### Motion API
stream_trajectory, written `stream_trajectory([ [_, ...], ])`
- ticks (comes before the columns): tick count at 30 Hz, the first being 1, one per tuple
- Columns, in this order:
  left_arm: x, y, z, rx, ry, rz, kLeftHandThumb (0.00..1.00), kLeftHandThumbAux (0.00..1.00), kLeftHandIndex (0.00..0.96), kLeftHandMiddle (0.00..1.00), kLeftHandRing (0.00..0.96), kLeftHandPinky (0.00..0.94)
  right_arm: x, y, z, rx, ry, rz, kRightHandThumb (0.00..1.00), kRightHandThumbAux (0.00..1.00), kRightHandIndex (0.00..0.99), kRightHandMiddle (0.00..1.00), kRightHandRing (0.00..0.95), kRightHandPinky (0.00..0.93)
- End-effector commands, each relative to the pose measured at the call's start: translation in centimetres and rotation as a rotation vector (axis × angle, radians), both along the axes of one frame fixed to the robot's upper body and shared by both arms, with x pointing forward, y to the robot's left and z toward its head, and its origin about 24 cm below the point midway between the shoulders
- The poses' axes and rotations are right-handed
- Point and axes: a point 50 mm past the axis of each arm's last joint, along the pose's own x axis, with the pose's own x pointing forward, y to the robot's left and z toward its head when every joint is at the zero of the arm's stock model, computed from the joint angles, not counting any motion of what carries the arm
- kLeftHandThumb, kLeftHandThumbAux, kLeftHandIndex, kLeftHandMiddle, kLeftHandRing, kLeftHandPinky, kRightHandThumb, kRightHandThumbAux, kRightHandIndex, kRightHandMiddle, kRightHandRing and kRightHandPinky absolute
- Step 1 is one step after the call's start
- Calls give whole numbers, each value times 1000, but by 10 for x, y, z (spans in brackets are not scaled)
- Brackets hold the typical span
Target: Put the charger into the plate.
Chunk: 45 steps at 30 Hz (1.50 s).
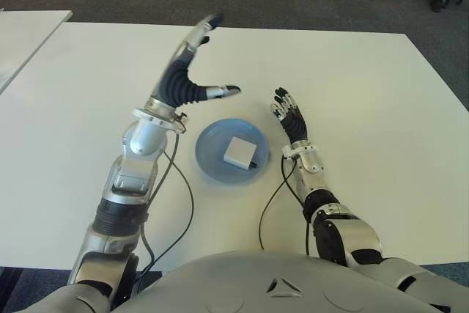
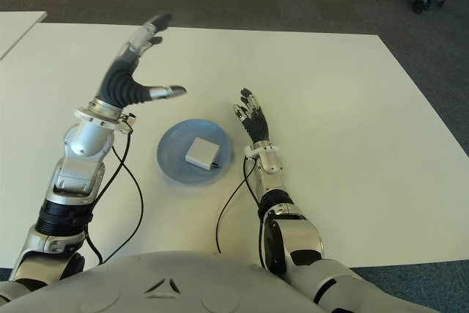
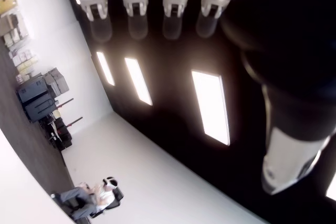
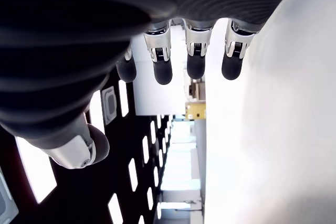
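The charger (image 1: 239, 152) lies flat inside the blue plate (image 1: 209, 143), a little right of the plate's middle, its short dark prongs or cable stub pointing right and toward me. Nothing else sits in the plate. My left hand (image 1: 192, 64) is raised above the table (image 1: 352, 86), up and to the far left of the plate, fingers spread wide, thumb out, holding nothing. My right hand (image 1: 290, 116) shows just right of the plate, fingers extended and relaxed, also empty; it is the nearer of the two to the charger. I judge the placing done: neither hand needs to reach in, only draw clear.
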Motion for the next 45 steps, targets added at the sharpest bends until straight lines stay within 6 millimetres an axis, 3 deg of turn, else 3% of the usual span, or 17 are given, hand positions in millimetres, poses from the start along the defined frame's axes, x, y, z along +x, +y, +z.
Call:
stream_trajectory([
  [1, 3, 4, -11, -93, 23, -1, 0, 756, 30, 47, 19, 14, -18, -3, -25, 21, 134, -17, 0, 591, 51, 93, 47, 9],
  [10, -3, 12, -50, -222, 124, 60, 0, 744, 20, 31, 1, 1, -18, -4, -25, 23, 129, -33, 0, 585, 58, 90, 47, 20],
  [20, -7, 20, -89, -332, 220, 93, 0, 796, 9, 17, 0, 10, -18, -5, -24, 7, 123, -40, 0, 570, 75, 99, 52, 24],
  [34, -33, 15, -151, -329, 407, 110, 0, 743, 0, 0, 0, 0, -19, -9, -23, 10, 114, -39, 0, 541, 77, 109, 60, 28],
  [45, -34, 16, -164, -246, 509, 139, 0, 668, 0, 0, 0, 0, -19, -12, -24, 38, 115, -69, 0, 506, 35, 98, 60, 10],
])
